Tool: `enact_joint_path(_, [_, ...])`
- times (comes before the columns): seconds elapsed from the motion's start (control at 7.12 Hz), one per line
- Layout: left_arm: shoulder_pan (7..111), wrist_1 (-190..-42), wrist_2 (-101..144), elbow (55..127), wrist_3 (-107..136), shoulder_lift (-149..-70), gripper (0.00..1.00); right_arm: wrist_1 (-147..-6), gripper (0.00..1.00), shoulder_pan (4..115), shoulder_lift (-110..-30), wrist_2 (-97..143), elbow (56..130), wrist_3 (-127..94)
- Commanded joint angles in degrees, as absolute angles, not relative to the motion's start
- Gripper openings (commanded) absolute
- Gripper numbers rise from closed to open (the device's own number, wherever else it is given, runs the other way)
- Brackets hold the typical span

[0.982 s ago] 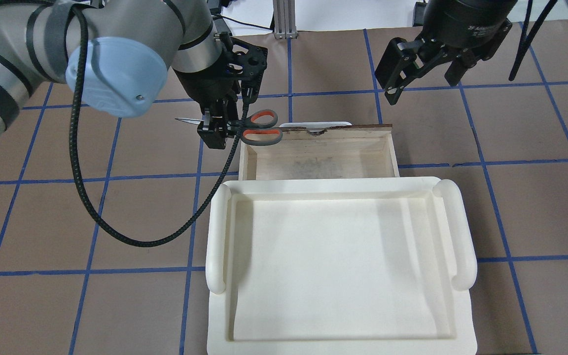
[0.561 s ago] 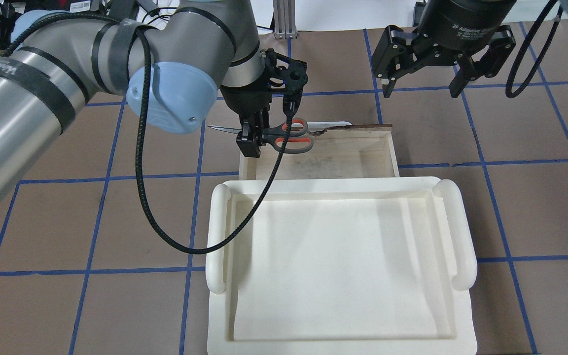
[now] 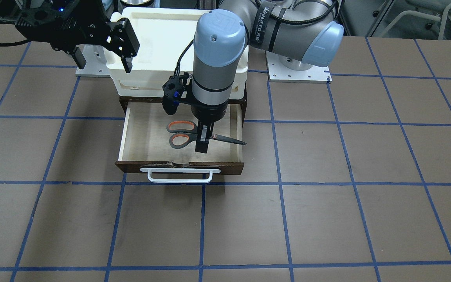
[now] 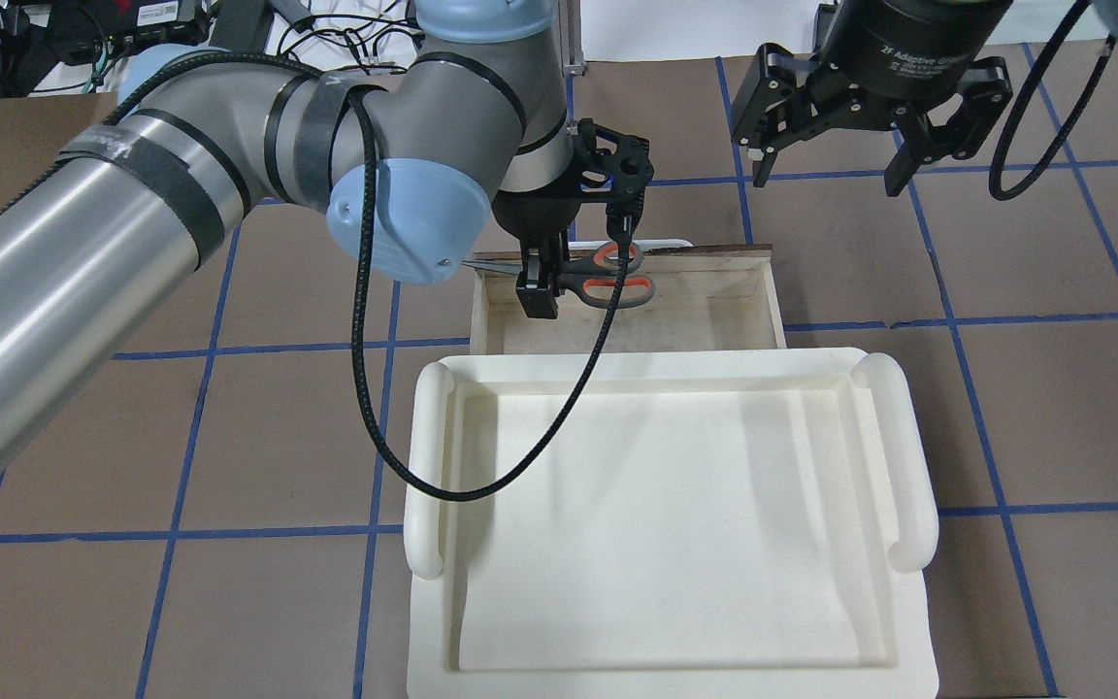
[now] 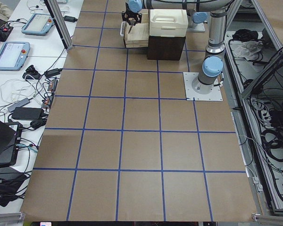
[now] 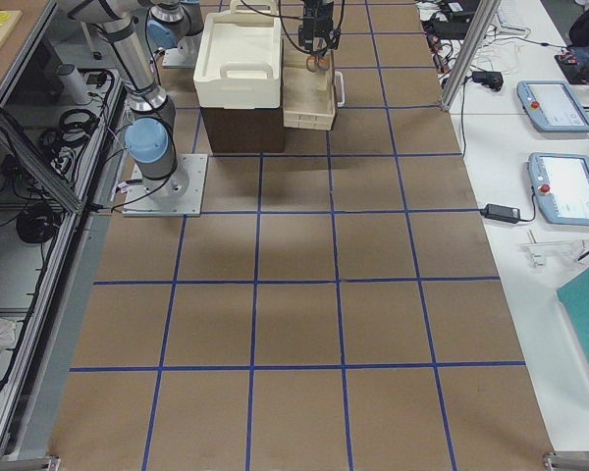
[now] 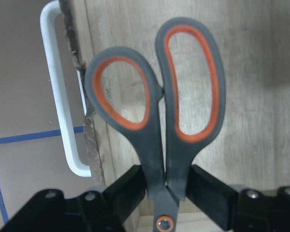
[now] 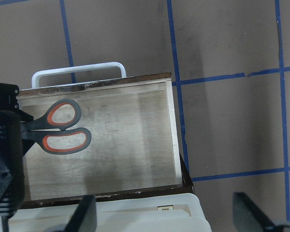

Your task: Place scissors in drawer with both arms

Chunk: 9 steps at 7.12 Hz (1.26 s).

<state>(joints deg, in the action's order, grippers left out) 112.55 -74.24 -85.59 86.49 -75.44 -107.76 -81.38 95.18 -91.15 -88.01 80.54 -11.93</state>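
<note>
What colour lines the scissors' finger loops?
Orange, inside grey handles of the scissors; clearest in the left wrist view.

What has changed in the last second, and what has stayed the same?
The left gripper, shut on the scissors, carried them to the right in the overhead view, from the left edge of the drawer further over its open interior. The right gripper turned slightly and remains open. Drawer and white tray did not move.
</note>
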Motion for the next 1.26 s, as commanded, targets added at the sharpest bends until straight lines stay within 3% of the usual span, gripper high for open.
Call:
enact_joint_path(0.0, [114.34, -73.13, -86.04, 86.48, -72.09, -109.24, 0.00, -81.39, 1.00, 95.19, -90.97, -87.80, 80.86, -11.87])
enact_joint_path(1.12, [117.07, -73.04, -86.22, 87.54, -68.55, -111.62, 0.00, -80.95, 1.00, 95.19, -91.49, -88.85, 80.86, -11.69])
